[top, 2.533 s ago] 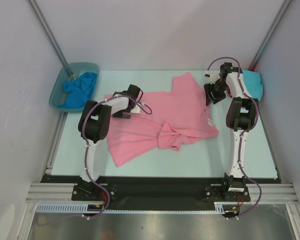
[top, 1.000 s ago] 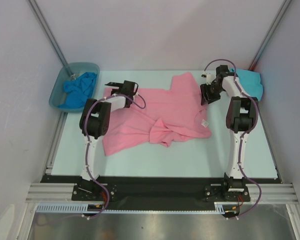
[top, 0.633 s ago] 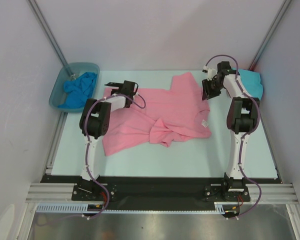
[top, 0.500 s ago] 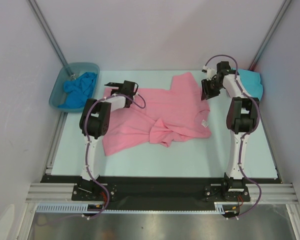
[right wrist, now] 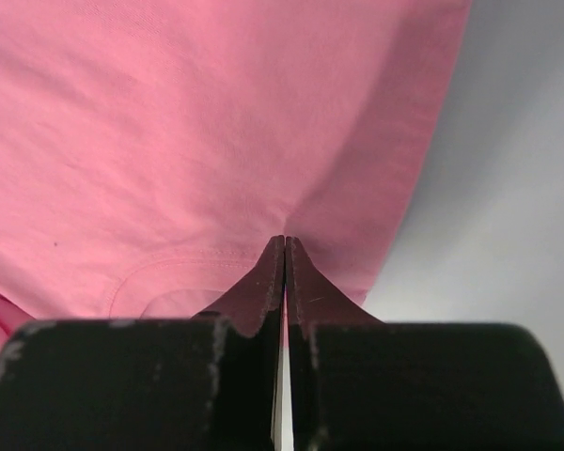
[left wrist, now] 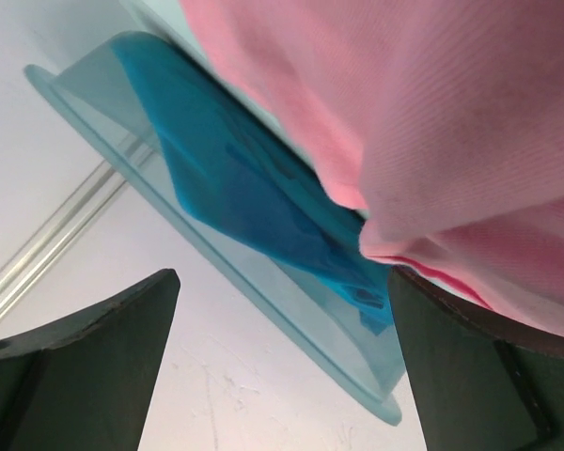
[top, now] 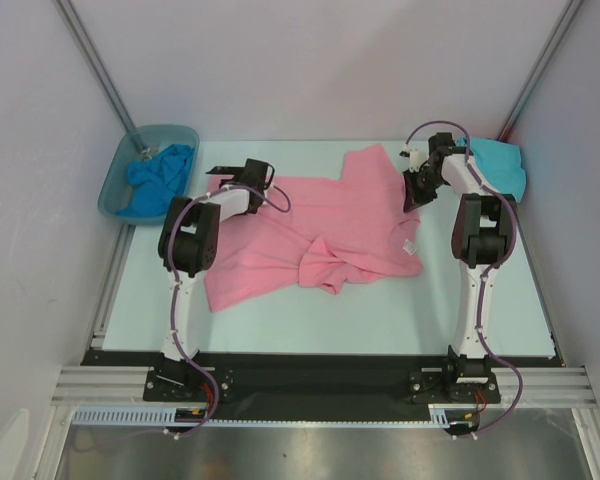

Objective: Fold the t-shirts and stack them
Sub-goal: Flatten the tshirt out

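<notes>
Pink tee (top: pixel 330 225) rumpled — R gripper (right wrist: pixel 285 246) pinched shut on its right edge, L gripper (left wrist: pixel 282 282) spread wide.

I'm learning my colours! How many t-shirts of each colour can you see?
pink t-shirt: 1
blue t-shirt, in the plastic tub: 1
turquoise t-shirt: 1
Total: 3 t-shirts
</notes>
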Controlling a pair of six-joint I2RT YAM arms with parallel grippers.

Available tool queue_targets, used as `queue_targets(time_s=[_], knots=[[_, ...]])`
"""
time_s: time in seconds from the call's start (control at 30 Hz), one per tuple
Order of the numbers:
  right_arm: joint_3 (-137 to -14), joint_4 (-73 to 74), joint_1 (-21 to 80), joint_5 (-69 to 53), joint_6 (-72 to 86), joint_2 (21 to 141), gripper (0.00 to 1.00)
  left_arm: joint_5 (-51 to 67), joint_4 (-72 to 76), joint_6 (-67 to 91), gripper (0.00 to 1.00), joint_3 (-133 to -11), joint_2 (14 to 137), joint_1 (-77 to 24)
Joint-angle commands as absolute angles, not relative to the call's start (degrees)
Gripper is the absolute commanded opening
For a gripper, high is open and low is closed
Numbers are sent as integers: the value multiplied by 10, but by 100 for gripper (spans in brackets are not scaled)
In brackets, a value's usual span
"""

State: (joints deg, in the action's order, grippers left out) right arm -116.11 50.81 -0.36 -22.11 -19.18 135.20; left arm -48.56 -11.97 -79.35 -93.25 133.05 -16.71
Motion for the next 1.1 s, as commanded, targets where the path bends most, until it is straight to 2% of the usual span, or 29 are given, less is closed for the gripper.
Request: queue_targets(time_s=[0.0, 0.27, 0.83, 1.07], knots=[[-1153, 502, -2, -209, -198, 1343, 0, -419, -226, -722, 100, -943, 1351, -169], [-1157, 495, -2, -192, -210, 1356, 0, -350, -267, -638, 100, -962, 1325, -185], [-1172, 499, -22, -156, -236, 1370, 0, -420, -279, -703, 100, -881, 1355, -178], [-1168, 500, -28, -156, -234, 1366, 0, -451, -266, -711, 100, -921, 1376, -180]])
